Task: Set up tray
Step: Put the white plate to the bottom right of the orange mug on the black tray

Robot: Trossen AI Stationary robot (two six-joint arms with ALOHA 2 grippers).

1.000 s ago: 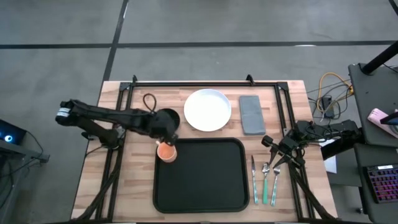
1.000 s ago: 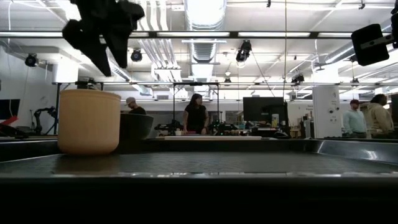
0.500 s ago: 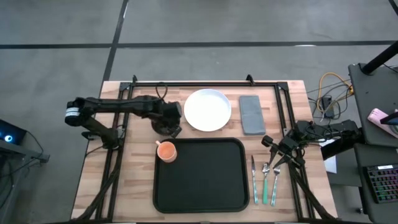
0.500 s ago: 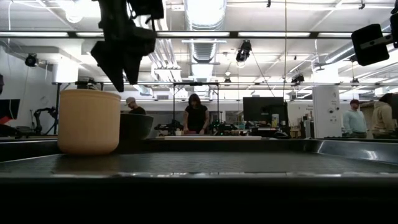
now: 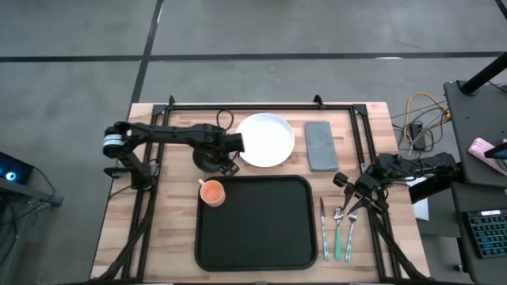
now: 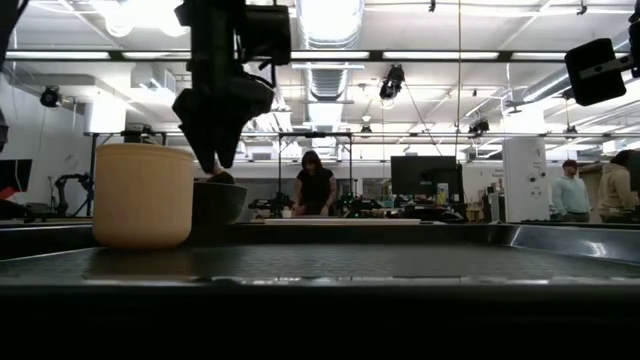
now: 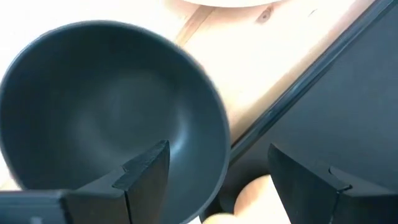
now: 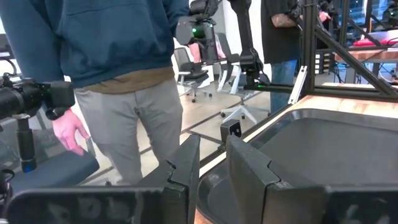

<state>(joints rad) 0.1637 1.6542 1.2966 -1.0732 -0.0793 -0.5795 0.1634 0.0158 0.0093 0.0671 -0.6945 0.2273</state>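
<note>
With the left gripper (image 5: 230, 155) spread open over the dark bowl (image 5: 211, 154) – beside the plate (image 5: 264, 139), just behind the tray (image 5: 255, 223) – a rim-only grip could tip it onto the cup (image 5: 211, 191), while the right gripper (image 5: 346, 190) is parked, narrowly parted and empty.

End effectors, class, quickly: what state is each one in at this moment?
Left end effector: open, holding nothing, above the dark bowl.
Right end effector: fingers slightly apart, nothing between them, parked at the table's right edge.
</note>
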